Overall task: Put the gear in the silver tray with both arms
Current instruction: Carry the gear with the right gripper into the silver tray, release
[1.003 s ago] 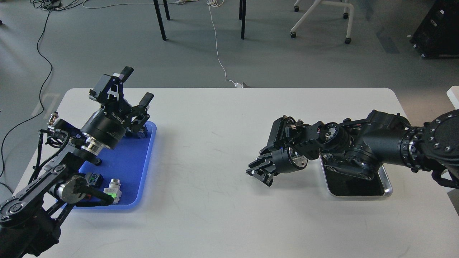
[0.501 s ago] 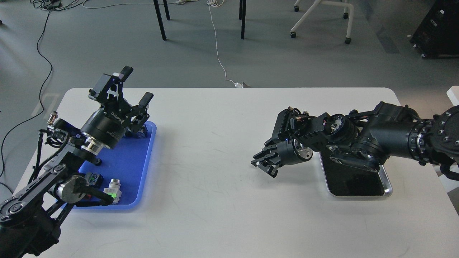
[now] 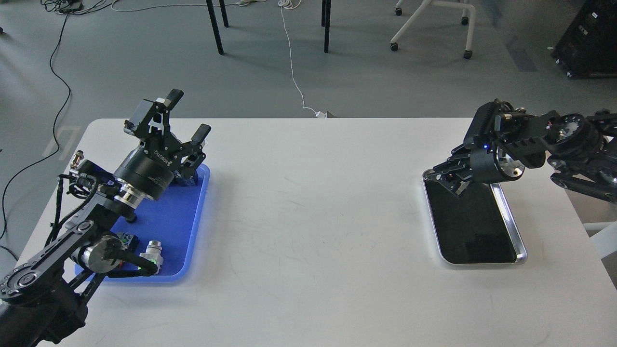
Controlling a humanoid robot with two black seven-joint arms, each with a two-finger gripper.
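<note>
looks like the placing step, left gripper [image 3: 185, 113] spread wide over the blue tray [image 3: 193, 217] where the gear probably sat (can't pick it out), right gripper [image 3: 446, 176] too dark to call, hovering by the empty silver tray [image 3: 518, 241], so next up is a release into it

The left hand [image 3: 185, 113] hung above the blue tray's [image 3: 185, 226] far end, fingers spread. The right hand [image 3: 446, 174] hovered over the silver tray's [image 3: 511, 217] far corner on the white surface [image 3: 308, 217].

Plastic tray [image 3: 185, 226] on table [image 3: 308, 241] left; silver tray [image 3: 516, 226] far right
</note>
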